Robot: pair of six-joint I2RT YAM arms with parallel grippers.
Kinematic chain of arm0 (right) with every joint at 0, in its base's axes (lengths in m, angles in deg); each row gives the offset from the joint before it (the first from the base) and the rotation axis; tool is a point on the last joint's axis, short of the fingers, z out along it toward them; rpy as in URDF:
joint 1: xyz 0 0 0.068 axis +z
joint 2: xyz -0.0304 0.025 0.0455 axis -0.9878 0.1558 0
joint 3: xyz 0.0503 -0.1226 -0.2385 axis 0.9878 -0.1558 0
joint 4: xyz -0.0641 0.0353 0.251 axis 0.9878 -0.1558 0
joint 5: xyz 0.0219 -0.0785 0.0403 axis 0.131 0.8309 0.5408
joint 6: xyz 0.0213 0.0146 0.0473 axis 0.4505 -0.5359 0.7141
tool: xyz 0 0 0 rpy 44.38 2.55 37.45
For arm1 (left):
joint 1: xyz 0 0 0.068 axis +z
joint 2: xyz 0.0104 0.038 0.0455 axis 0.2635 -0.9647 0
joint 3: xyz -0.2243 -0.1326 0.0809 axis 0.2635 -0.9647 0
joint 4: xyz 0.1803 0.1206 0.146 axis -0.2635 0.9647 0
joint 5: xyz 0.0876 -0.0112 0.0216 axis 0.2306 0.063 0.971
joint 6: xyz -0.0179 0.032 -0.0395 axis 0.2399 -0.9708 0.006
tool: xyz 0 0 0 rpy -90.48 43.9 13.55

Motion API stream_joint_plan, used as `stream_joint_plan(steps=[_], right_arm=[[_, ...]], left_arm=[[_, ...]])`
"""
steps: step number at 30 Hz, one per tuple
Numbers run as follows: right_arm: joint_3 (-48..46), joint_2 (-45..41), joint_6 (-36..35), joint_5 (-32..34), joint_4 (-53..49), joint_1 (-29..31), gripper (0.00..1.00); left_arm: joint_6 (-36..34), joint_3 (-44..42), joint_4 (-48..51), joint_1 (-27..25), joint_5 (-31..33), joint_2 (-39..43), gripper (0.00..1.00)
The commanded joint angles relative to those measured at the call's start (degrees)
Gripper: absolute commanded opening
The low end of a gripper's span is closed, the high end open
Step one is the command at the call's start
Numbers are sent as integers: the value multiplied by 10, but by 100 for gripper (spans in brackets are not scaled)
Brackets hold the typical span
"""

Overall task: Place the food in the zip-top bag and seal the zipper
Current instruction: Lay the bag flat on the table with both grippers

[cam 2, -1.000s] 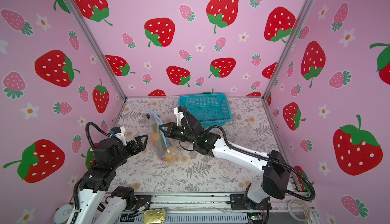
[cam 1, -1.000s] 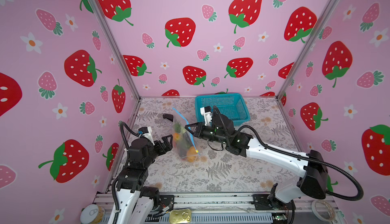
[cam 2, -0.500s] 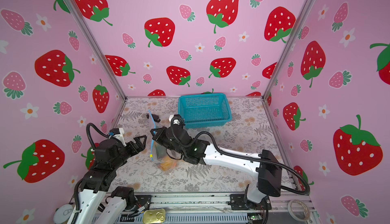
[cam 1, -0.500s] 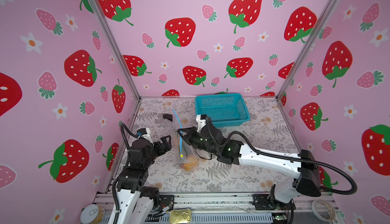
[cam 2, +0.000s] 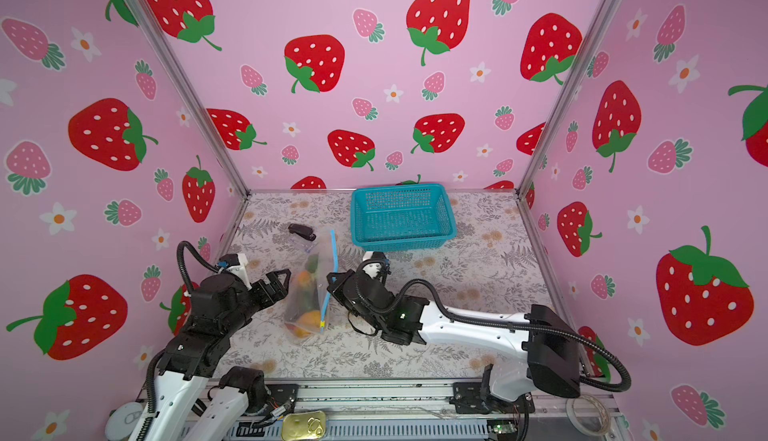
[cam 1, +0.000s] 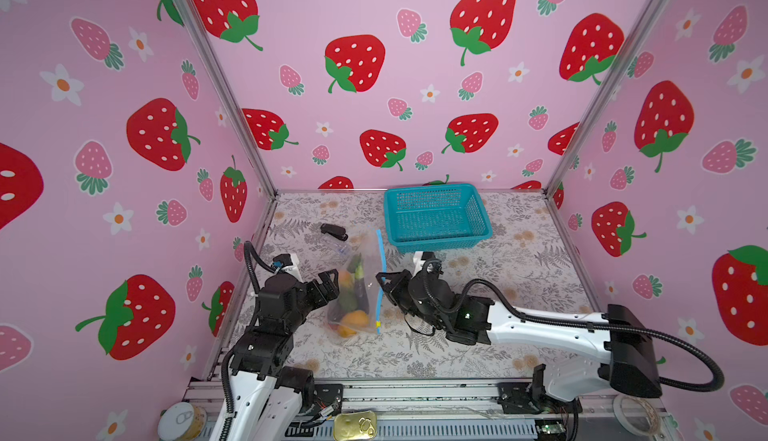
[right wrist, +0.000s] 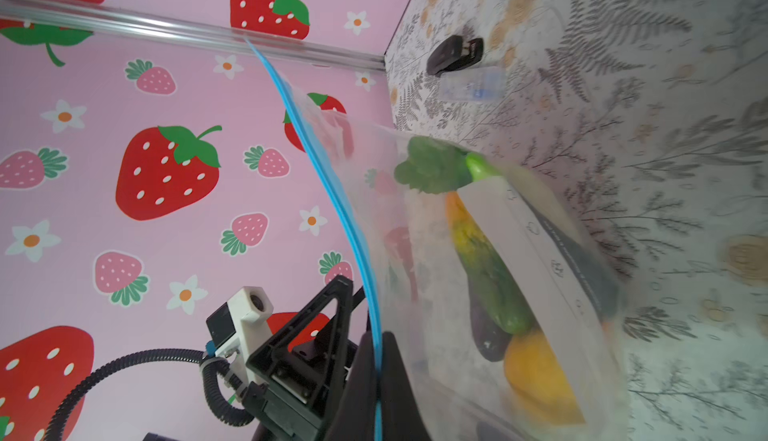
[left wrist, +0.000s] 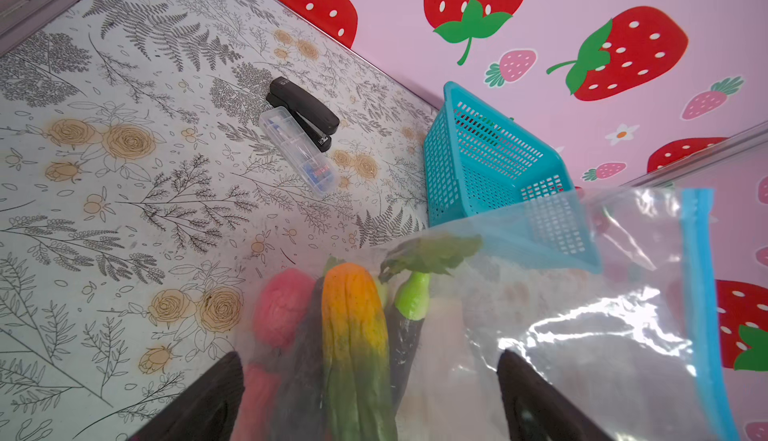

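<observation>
Status: all the food (cam 1: pixel 353 318) I can see is inside the zip-top bag (cam 1: pixel 368 260), and none is loose on the tabletop (cam 1: pixel 519 260). Loading looks done, which leaves the seal.

- The bag is propped up left of the tabletop's middle, closer to the left edge than the right, with the food slumped at its near end.
- The zipper (cam 1: pixel 379 252) runs along the bag's right side, with a small yellow tab (cam 1: pixel 378 329) at the near end. In the wrist views it reads as one joined line, but I can't tell whether it is fully pressed shut.
- The right hand (right wrist: pixel 376 347) is clamped on the zipper about midway.
- The left hand (left wrist: pixel 370 356) is spread wide with its fingers either side of the bag's food end, gripping nothing.

Room:
- The stapler (cam 1: pixel 333 231) and clear box (left wrist: pixel 297 148) sit just past the bag's far end, toward the far-left corner.
- The teal basket (cam 1: pixel 436 243) sits at the far edge, and its near-left corner is close to the zipper's far end, so a run that way gets tight.
- The wall is close behind the left arm.
- From the bag to the right edge, only the right arm lies across.
</observation>
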Motion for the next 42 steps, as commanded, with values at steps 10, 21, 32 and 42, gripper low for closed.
stream_joint_plan(steps=[10,21,32,42], right_arm=[[-243,-189,54,19,-4,-104,0],[-413,-262,-74,-106,11,-247,0],[-465,-171,-229,-276,119,-381,0],[-372,-31,-340,-430,120,-433,0]], left_arm=[[84,-45,-66,-2,-69,-77,82],[116,-41,-131,-74,-125,-212,53],[116,-61,-137,-118,-113,-234,53],[113,-81,-140,-167,-144,-199,50]])
